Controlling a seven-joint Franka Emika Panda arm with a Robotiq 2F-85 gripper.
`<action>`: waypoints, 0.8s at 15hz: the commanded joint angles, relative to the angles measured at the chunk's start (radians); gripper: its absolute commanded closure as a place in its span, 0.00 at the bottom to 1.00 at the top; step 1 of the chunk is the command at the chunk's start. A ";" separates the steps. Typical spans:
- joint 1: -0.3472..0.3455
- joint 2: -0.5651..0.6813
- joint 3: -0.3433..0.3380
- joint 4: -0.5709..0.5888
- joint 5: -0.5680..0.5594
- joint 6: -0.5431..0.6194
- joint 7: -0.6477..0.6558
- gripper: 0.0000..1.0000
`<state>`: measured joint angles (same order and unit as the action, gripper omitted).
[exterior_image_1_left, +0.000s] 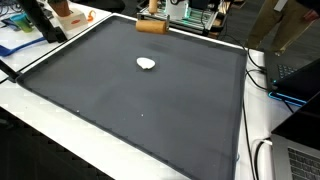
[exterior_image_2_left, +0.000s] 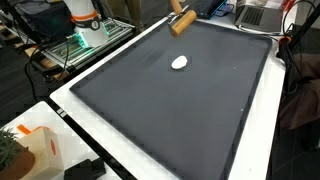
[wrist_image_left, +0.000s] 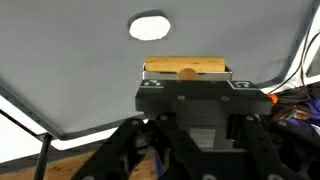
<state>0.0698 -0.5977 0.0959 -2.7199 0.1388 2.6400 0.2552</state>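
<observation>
Ahead and slightly left of the claw (wrist_image_left: 187, 80), a white lump (wrist_image_left: 148, 27) lies alone on the mat (wrist_image_left: 60, 70). The claw itself is clamped on a wooden roller (wrist_image_left: 165, 67), gripped by its handle, near the mat's edge.

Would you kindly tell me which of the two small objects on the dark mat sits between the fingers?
The wooden roller, at the edge of the mat, clamped between the fingers; the white object lies alone mid-mat, untouched.
</observation>
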 joint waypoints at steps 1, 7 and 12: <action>-0.085 -0.031 0.055 -0.020 -0.075 0.037 0.035 0.77; -0.098 -0.061 0.089 0.014 -0.128 -0.106 0.030 0.77; -0.016 0.030 0.079 0.189 -0.174 -0.330 -0.149 0.77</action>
<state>0.0137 -0.6232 0.1847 -2.6343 0.0024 2.4028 0.1888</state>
